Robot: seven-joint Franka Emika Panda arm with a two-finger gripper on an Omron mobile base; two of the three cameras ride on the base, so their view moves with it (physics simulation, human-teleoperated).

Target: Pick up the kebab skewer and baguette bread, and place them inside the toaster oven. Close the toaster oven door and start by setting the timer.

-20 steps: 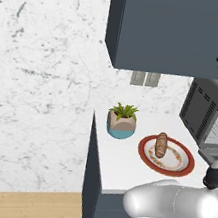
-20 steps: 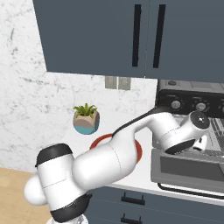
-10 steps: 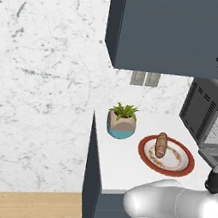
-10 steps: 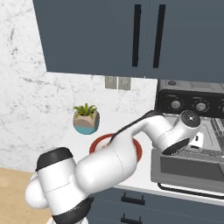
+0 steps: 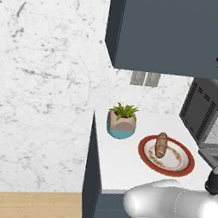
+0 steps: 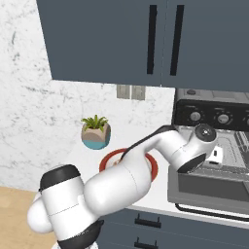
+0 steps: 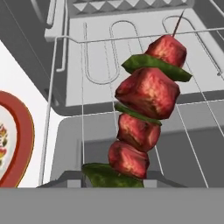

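My gripper (image 6: 216,155) hovers at the mouth of the toaster oven (image 6: 214,114), shut on the kebab skewer (image 7: 144,109). The skewer's red meat chunks and green pieces point out over the wire rack (image 7: 100,65) inside. The toaster oven door (image 6: 214,187) hangs open, folded down flat in front. The fingertips show on either side of the skewer's lower end. The baguette bread (image 5: 161,144) lies on a red-rimmed plate (image 5: 145,158) on the white counter, left of the toaster oven (image 5: 202,112). The plate's rim (image 7: 26,131) also edges into the hand view.
A potted plant (image 5: 122,121) stands behind the plate near the wall. Dark upper cabinets (image 5: 165,29) hang over the counter, with wall outlets (image 5: 144,79) below them. The oven's knobs (image 6: 209,116) run along its top front. The counter ends just left of the plant.
In the right base view the hand has drifted slightly left in front of the oven opening. The skewer stays in the grip; plate and baguette have not moved.
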